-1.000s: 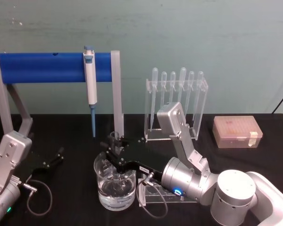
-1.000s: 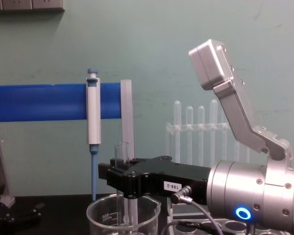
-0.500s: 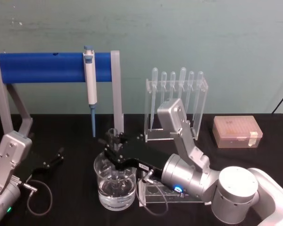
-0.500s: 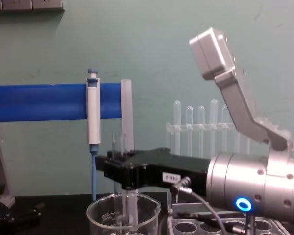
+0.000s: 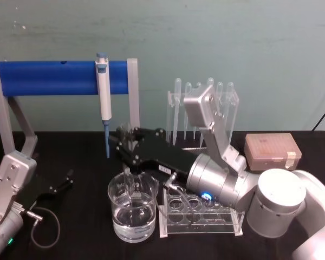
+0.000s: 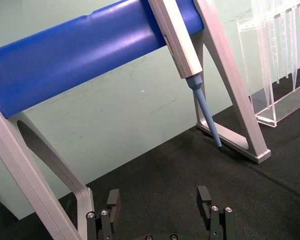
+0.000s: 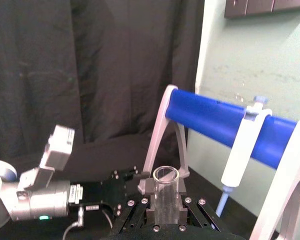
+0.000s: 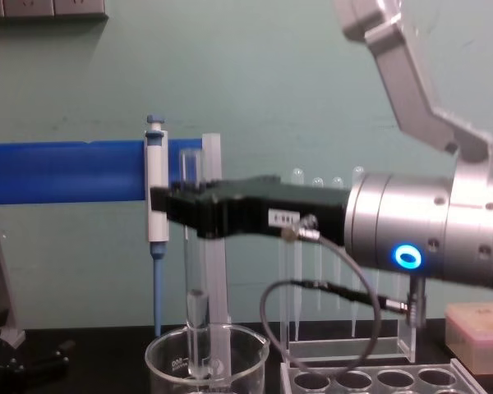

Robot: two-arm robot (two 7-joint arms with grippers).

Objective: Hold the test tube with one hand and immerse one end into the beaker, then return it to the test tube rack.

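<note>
While its lower end sits only just inside the beaker's rim, the test tube [image 8: 191, 271] hangs upright from the right gripper [image 8: 187, 215], which is clenched around its upper part just below the open mouth. In the right wrist view that mouth [image 7: 166, 176] stands proud between the two fingers [image 7: 149, 186], so the grip is high on the glass, likely to leave most of the length free for dipping. A short column of liquid seems to sit in the tube's bottom. Directly under the gripper stands the beaker [image 5: 132, 211], water in its lower part, well below the tube's tip.

Compared with a second ago, the right gripper is clearly higher: then it hovered close over the rim with the tube sunk deep inside; now the tube is nearly clear of the glass, which suggests the dip is done and the return has begun. Below and beside the right wrist lies the clear rack [image 5: 201, 215], its wells vacant.

Far across from the right gripper, the left gripper [image 6: 160, 212] rests low by the blue stand [image 5: 46, 77] with its fingers spread, holding nothing.
</note>
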